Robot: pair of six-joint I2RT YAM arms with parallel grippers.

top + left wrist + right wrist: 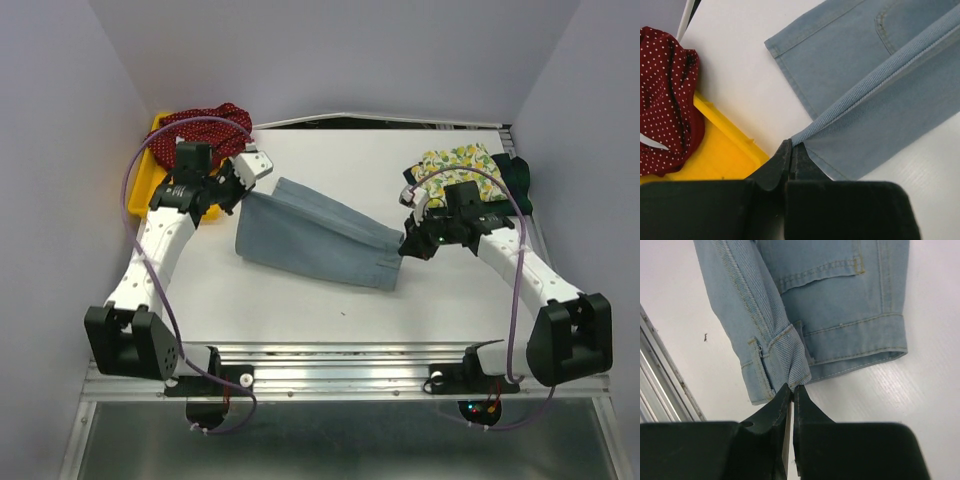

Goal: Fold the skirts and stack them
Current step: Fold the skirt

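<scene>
Left fingers [774, 169] pinch a hem corner of the denim skirt [315, 235] — right fingers [771, 412] pinch its waistband.

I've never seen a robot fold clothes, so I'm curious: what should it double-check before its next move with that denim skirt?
1. Left claw shut on the denim skirt corner: ok.
2. Right claw shut on its other end: ok.
3. Cloth stretched straight between the claws: ok.
4. Both layers pinched in each claw: cannot tell.
5. Red dotted skirt, in the yellow tray, apart from the denim: ok.
6. Lemon-print skirt apart from it: ok.
</scene>
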